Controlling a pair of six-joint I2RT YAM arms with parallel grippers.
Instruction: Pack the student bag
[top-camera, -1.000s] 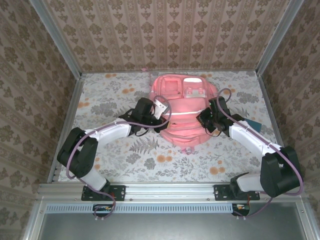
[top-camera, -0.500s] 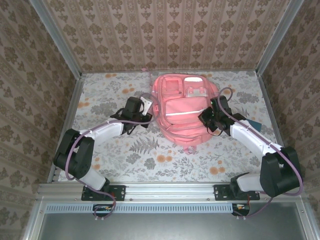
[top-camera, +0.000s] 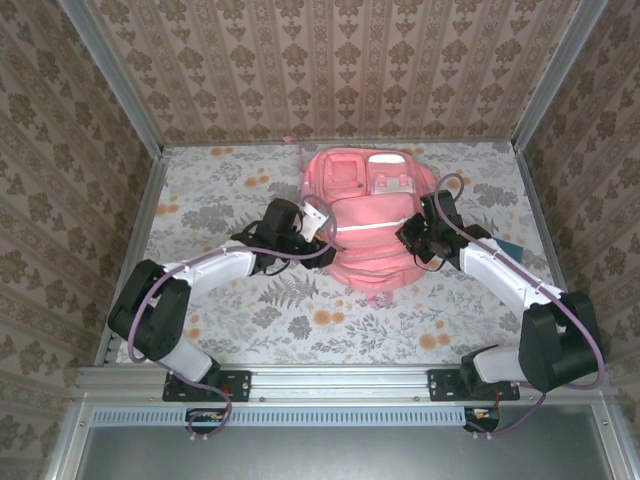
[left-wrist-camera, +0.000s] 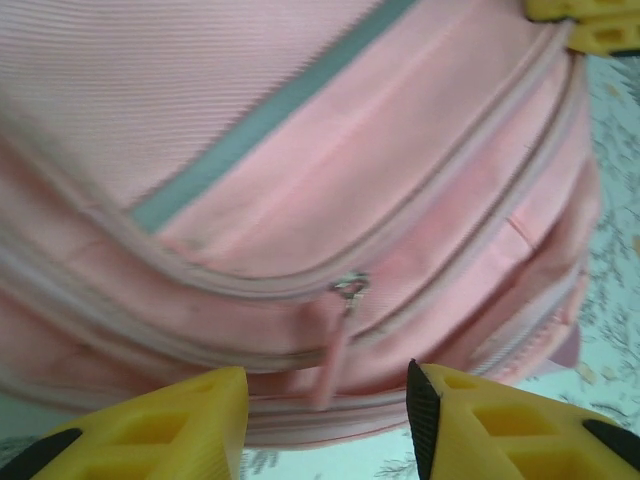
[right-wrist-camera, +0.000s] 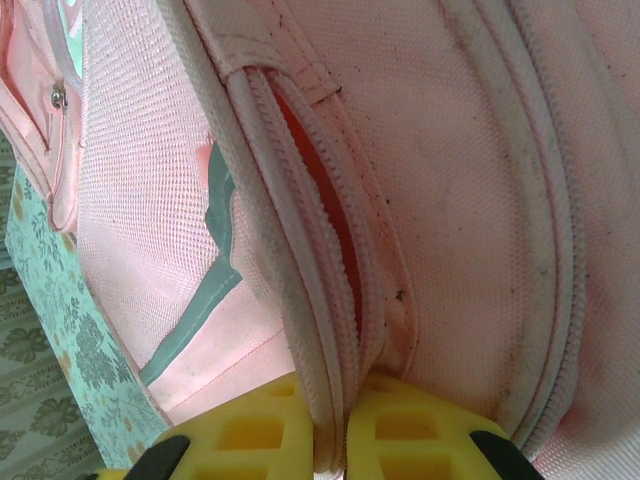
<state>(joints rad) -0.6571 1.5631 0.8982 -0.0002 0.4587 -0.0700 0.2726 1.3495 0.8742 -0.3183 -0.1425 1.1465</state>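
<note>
Right fingers (right-wrist-camera: 250, 430) are pinching the backpack (top-camera: 368, 250) by its seam (right-wrist-camera: 330, 300), left fingers (left-wrist-camera: 150, 420) gaping empty; any tug risks fabric slipping free.

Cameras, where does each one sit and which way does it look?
Top camera: high behind the arms, looking down on the bag; both arms show, left gripper and right gripper at the bag.
Left wrist: on the left arm, facing the bag's side and zip pull; its yellow fingers stand apart.
Right wrist: on the right arm, close against the bag; its fingers pinch a zip seam.
Shared: every view sees the pink bag.
</note>
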